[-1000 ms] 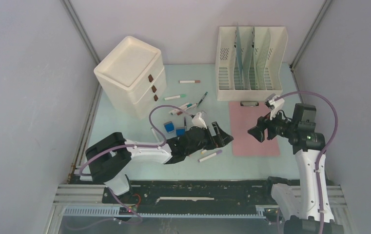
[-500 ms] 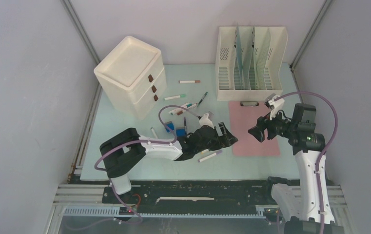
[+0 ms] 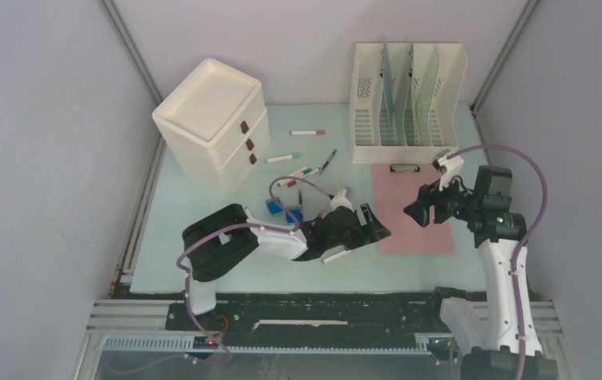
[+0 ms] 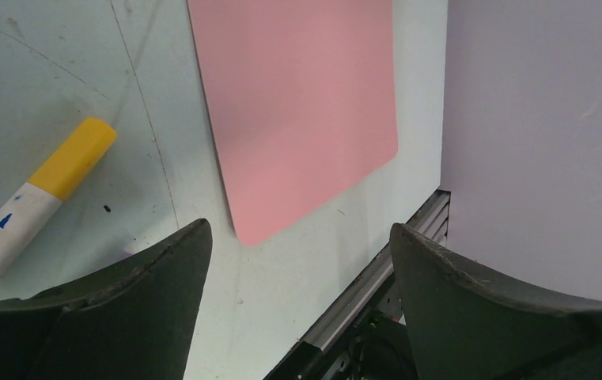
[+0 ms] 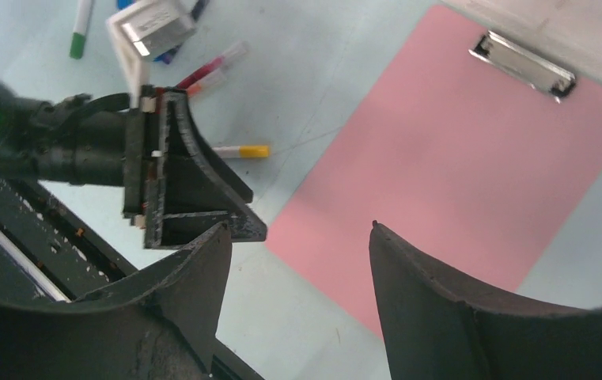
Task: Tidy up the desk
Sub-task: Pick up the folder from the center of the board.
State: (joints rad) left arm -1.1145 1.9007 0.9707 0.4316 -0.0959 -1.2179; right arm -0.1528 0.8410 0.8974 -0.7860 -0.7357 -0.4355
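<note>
Table [image 3: 408, 269], mint green, fills mid-frame. Left to right: one drawer unit [image 3: 212, 123], upper left; loose markers [image 3: 284, 158], centre, partly hidden, uncounted; left hand [image 3: 370, 223], released, empty; one pink clipboard [image 3: 416, 237]; right hand [image 3: 418, 212] above it, released, empty; one file rack [image 3: 408, 103], upper right.

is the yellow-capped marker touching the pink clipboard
Apart. The left wrist view shows a strip of bare desk between the marker and the clipboard.
</note>
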